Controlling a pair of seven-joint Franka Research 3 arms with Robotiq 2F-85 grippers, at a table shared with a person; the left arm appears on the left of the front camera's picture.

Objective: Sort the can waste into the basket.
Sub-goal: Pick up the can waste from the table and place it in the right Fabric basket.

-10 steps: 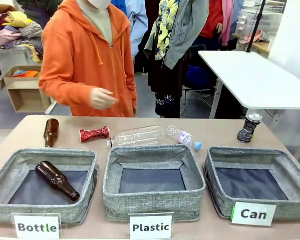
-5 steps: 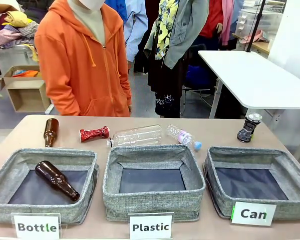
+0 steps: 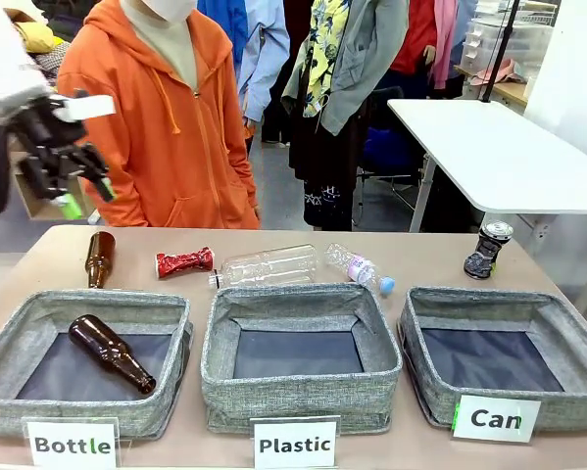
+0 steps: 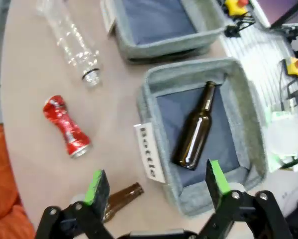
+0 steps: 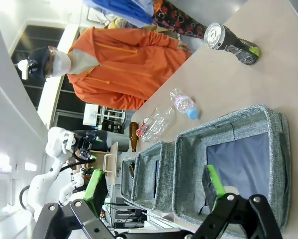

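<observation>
The flattened red can [image 3: 184, 261] lies on the table behind the bins, between a brown bottle and a clear one; the left wrist view has the red can [image 4: 66, 127] ahead of my fingers. At the far right stands the dark can [image 3: 487, 250] with its silver top, behind the basket [image 3: 489, 300] labelled "Can". My left gripper [image 3: 87, 199] hangs open high over the table's left end, holding nothing. In its own view the left gripper [image 4: 156, 180] hovers above the "Bottle" bin's edge. My right gripper [image 5: 154, 183] is open and held off to the side of the basket [image 5: 228, 127], far from the dark can [image 5: 231, 42].
A brown bottle [image 3: 100, 258] lies on the table and another [image 3: 111, 352] in the "Bottle" bin [image 3: 87, 302]. A large clear bottle [image 3: 266, 265] and a small one [image 3: 358, 268] lie behind the "Plastic" bin [image 3: 298, 299]. A person in an orange hoodie [image 3: 171, 127] stands at the far side.
My left arm has swung into the front view at the upper left. The person has lowered their hand and shifted a little to the left. Nothing on the table has moved.
</observation>
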